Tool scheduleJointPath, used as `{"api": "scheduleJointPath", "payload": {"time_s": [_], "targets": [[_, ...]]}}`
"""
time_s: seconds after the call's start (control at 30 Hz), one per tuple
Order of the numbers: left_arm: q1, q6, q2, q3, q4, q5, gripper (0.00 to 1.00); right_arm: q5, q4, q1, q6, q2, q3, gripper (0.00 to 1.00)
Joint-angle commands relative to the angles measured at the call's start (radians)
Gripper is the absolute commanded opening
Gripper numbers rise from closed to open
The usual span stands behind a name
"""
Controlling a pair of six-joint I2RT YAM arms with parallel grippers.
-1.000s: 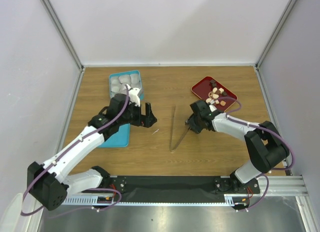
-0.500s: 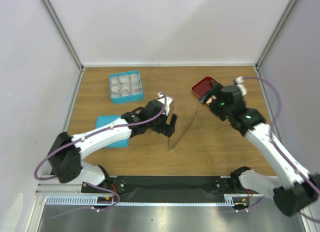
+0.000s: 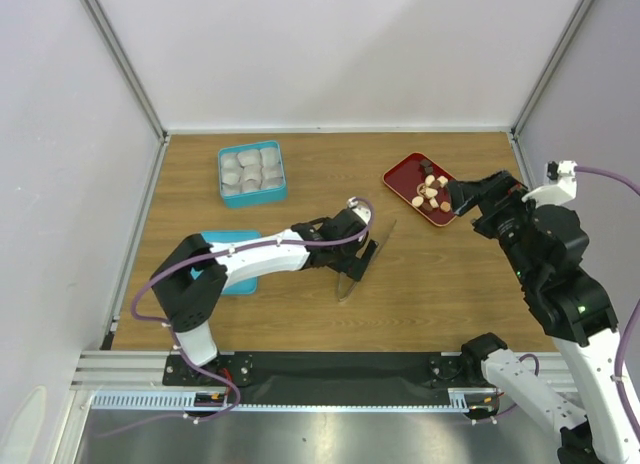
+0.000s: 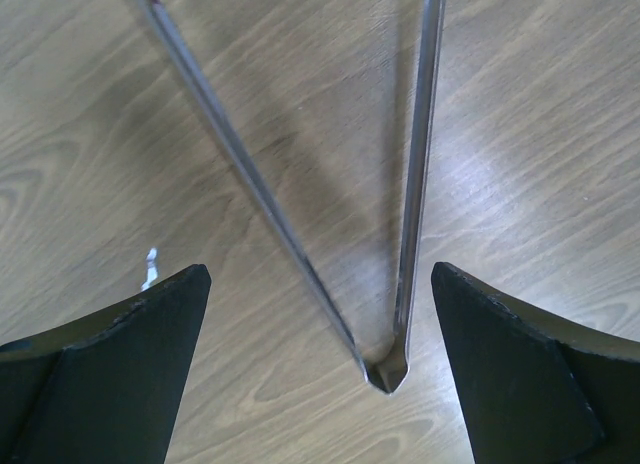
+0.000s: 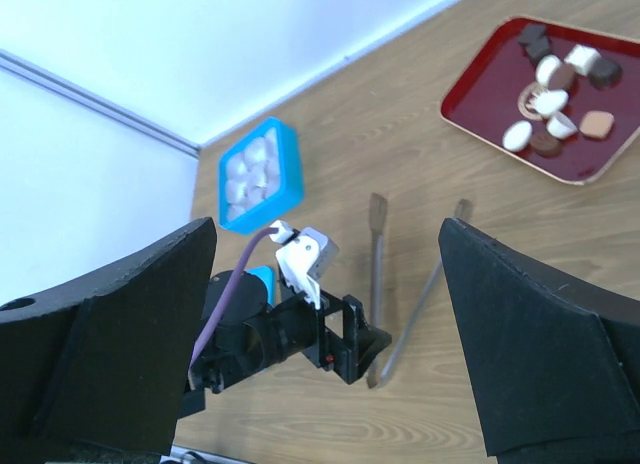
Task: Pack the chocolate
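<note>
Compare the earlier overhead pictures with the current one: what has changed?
The left tool moved right from the blue box and now sits open around the bend of the tongs. The right tool let go of the tongs and lifted away rightward. The tongs barely moved. Box, tray and chocolates stayed put.

No text, label, brand, number or sign can be read anywhere, neither on the chocolate [image 3: 432, 192] nor on the bench [image 3: 450, 284].
</note>
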Motion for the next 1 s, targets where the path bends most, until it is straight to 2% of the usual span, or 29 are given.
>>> {"api": "scheduleJointPath", "payload": {"time_s": [0.0, 0.37, 0.57, 0.67, 0.97], "targets": [[-0.018, -0.005, 0.025, 0.049, 0.026, -0.038, 0.99, 0.023, -0.006, -0.002, -0.040, 0.010, -0.036, 1.00], [-0.071, -0.021, 0.159, 0.118, -0.009, -0.150, 0.97, 0.002, 0.031, -0.001, -0.029, 0.040, -0.109, 1.00], [-0.073, -0.070, 0.255, 0.228, -0.135, -0.217, 0.92, -0.015, 0.042, -0.002, -0.032, 0.038, -0.125, 1.00], [-0.073, -0.111, 0.285, 0.279, -0.184, -0.227, 0.91, -0.023, 0.047, -0.004, -0.032, 0.036, -0.134, 1.00], [-0.070, -0.208, 0.288, 0.277, -0.176, -0.179, 0.85, -0.052, 0.047, -0.002, -0.052, 0.024, -0.142, 1.00]]}}
